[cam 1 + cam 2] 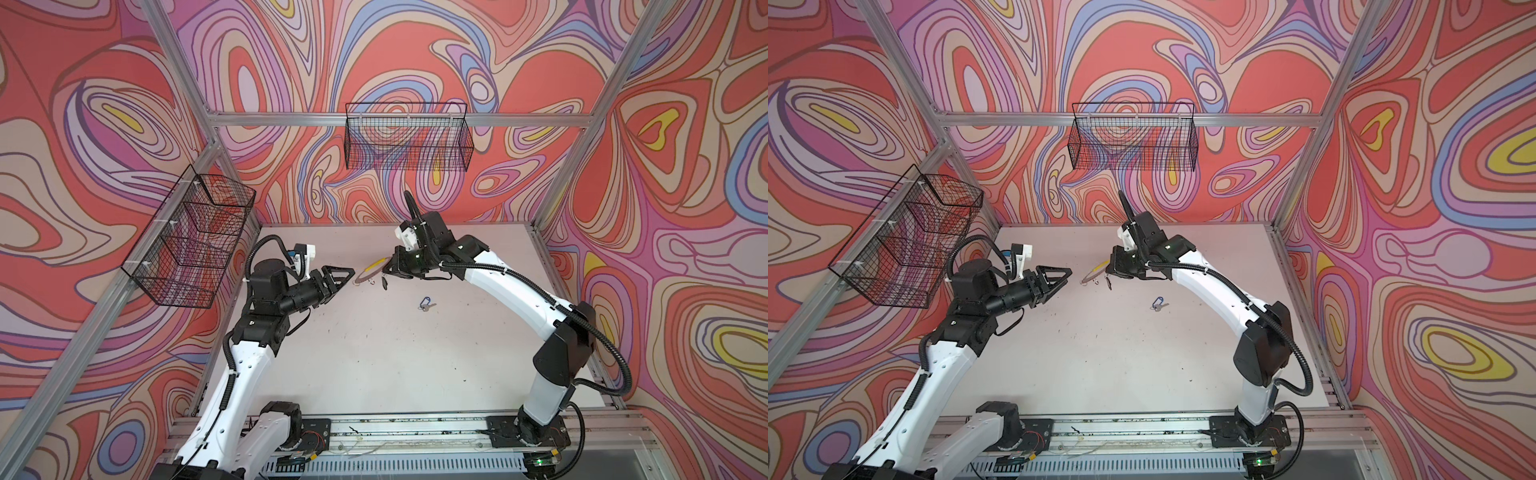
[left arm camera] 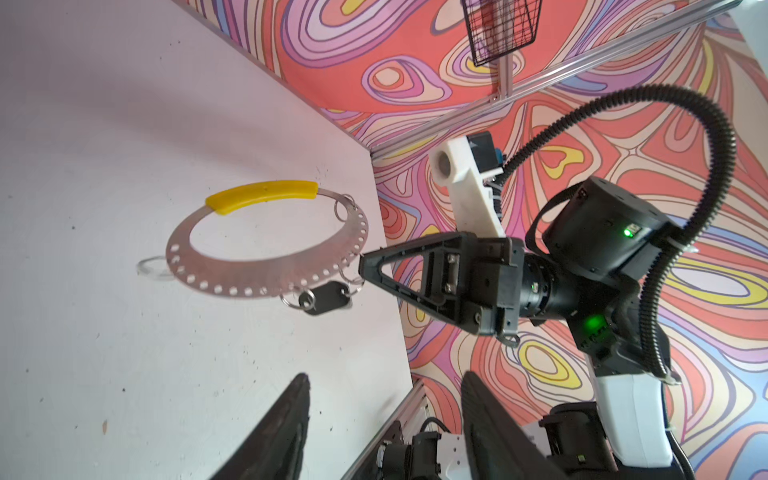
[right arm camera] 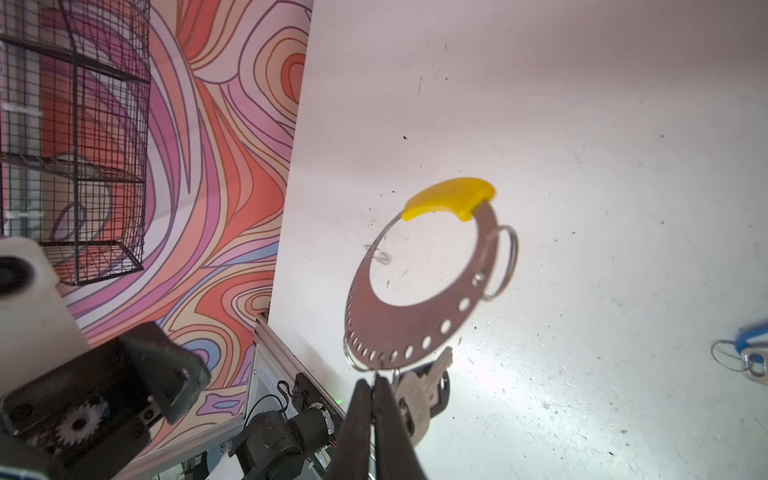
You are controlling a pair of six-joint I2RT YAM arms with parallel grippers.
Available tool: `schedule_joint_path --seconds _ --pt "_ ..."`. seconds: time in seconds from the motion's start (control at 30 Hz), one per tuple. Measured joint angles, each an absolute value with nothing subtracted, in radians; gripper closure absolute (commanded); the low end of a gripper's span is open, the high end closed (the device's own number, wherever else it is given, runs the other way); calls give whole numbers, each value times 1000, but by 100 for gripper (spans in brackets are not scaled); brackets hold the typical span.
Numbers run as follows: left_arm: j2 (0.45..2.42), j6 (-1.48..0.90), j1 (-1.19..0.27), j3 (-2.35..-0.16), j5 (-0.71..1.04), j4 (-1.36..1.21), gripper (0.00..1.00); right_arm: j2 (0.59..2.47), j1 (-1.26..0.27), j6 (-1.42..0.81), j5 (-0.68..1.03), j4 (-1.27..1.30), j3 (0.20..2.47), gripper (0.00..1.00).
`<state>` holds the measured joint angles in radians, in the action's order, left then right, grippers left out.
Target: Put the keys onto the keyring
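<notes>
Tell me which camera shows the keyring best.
The left wrist view: the keyring shows whole there, its holes and yellow segment sharp. The right wrist view has it close too, but foreshortened, with the shut right gripper pinching its rim. In both top views it is small and thin.

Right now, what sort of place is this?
Likely a robot test cell, not a home: a left arm and right arm mounted on a rail beside a white table, inside an aluminium frame with patterned walls and wire baskets.
</notes>
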<state>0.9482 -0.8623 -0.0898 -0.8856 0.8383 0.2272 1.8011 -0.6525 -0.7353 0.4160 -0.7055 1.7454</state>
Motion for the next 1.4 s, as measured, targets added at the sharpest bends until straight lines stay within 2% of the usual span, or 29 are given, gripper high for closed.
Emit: schedule_joint_path --seconds 0.13,0.23,0.37,0.47,0.77,1.0,1.4 --pt "943 -728 -106 -963 846 407 42 1815 -645 -800 418 -675 1734 100" --pt "941 -666 -192 -982 834 455 42 1818 -646 -841 418 -659 1733 100" --pt "964 -606 -347 -973 754 455 43 1818 -646 -895 420 -634 1733 100" --pt "979 -574 -398 -925 679 393 41 1818 -646 -926 421 -627 1733 100" --pt "1100 -482 -420 -843 499 203 37 1771 -647 -973 442 -629 1733 100" --pt "1173 -444 -420 -888 469 143 36 1703 -648 -974 459 -624 1720 100" --pt "1193 -417 -438 -939 493 102 36 1700 -648 -978 476 -612 1675 100"
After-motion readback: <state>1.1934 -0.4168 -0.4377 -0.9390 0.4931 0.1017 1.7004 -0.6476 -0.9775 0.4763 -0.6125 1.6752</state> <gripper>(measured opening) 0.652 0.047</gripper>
